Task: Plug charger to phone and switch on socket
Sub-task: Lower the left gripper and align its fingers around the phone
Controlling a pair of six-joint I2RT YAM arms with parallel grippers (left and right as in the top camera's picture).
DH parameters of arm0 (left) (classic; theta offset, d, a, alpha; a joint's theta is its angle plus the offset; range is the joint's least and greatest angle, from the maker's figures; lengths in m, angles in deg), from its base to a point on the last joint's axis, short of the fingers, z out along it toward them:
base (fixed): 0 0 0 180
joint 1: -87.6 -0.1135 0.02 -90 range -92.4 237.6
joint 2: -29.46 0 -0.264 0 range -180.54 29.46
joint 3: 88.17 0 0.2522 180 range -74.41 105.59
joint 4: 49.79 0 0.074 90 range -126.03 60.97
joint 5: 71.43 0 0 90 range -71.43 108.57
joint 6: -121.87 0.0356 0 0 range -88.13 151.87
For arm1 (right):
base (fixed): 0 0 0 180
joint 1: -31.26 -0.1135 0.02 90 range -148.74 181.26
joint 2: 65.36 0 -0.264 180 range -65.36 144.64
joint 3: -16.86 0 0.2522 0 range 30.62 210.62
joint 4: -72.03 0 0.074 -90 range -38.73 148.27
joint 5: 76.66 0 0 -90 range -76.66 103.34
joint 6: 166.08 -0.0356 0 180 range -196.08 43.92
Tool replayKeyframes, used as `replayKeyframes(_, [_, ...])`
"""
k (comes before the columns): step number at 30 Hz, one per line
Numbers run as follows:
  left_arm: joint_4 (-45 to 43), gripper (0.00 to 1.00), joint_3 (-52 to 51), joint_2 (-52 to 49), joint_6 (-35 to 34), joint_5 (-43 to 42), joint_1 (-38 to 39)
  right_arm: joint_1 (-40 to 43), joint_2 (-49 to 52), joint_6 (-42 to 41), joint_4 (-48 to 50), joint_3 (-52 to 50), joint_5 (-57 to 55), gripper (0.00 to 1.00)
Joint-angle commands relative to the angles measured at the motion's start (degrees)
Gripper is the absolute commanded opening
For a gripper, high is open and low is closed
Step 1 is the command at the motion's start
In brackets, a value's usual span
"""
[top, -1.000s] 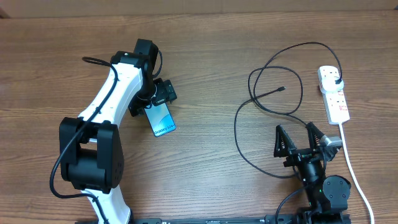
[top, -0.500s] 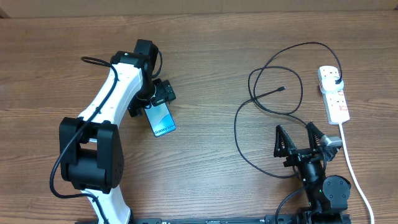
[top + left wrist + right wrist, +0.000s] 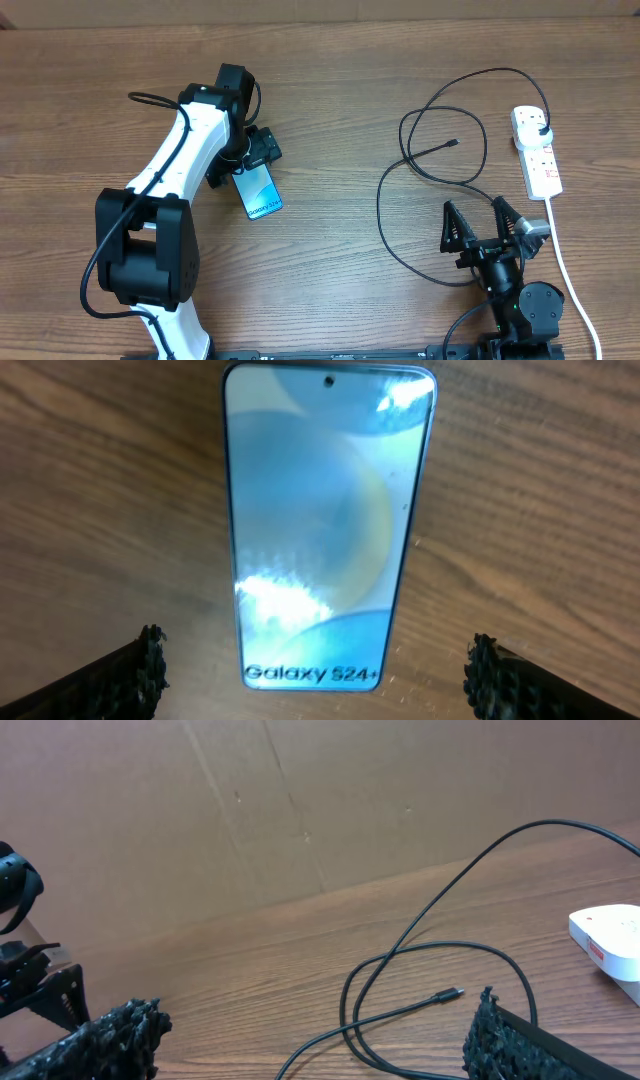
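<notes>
The phone (image 3: 261,191) lies flat on the wooden table, screen up, lit blue-teal with "Galaxy S24+" text; it fills the left wrist view (image 3: 325,520). My left gripper (image 3: 320,670) is open, its fingers wide on either side of the phone's near end, not touching it; overhead it sits by the phone's far end (image 3: 250,160). The charger, a thin black looping cable (image 3: 440,160), has its connector tip (image 3: 455,142) free on the table, also in the right wrist view (image 3: 452,994), and its plug (image 3: 541,128) in the socket (image 3: 537,152). My right gripper (image 3: 485,232) is open and empty near the front edge.
The white power-strip cord (image 3: 568,270) runs from the socket toward the front right edge, beside my right arm. A brown cardboard wall (image 3: 300,800) stands behind the table. The left arm's white body (image 3: 170,170) stretches across the left side.
</notes>
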Motion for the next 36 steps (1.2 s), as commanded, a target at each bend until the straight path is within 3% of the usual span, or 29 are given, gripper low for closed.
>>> replayKeyframes(1, [-2.78, 0.99, -2.54, -0.57, -1.53, 0.96, 0.13, -0.04, -0.50, -0.15, 0.20, -0.61, -0.39, 1.00])
replayKeyframes(7, [-10.14, 1.00, -7.50, -0.57, -0.02, 0.79, 0.02, -0.04, -0.50, -0.15, 0.20, -0.61, -0.37, 1.00])
replayKeyframes(23, [-11.41, 1.00, -8.52, -3.96, 1.64, 0.09, -0.04, -0.04, -0.50, -0.15, 0.20, -0.61, -0.39, 1.00])
replayKeyframes(36, [-11.43, 1.00, -8.52, -5.60, 4.72, -5.70, -0.09, -0.04, -0.50, -0.15, 0.20, -0.61, -0.39, 1.00])
